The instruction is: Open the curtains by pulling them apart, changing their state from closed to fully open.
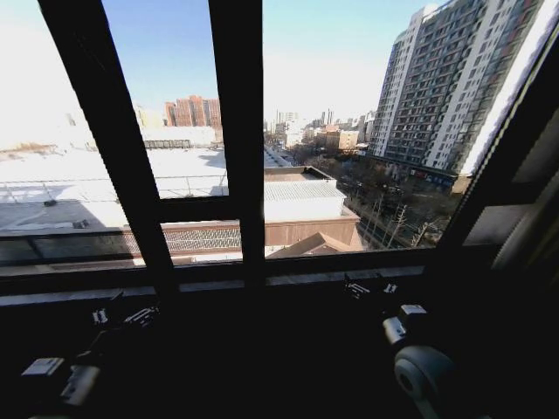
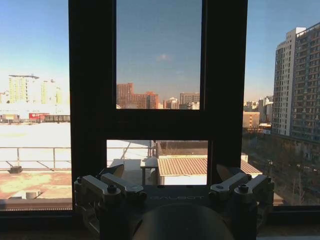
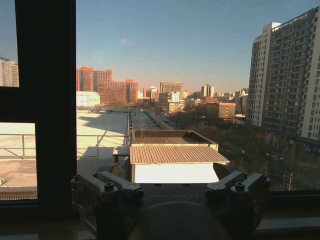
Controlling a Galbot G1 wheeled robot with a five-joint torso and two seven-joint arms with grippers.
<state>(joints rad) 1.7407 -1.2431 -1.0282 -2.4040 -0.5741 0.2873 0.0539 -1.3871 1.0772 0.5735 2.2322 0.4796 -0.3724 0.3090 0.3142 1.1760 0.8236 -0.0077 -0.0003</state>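
No fabric hangs across the middle panes of the window. A pale band along the right frame looks like a bunched panel of the curtains; I cannot make out a left panel. My left gripper sits low at the sill on the left. In the left wrist view the left gripper is open and holds nothing, facing a dark mullion. On the right, just under the sill, is my right gripper. The right wrist view shows the right gripper open with nothing in it, facing the glass.
Dark window frame bars split the glass into panes. The sill runs across just beyond both grippers. Below the sill the wall is in deep shadow. City roofs and a tall block lie outside.
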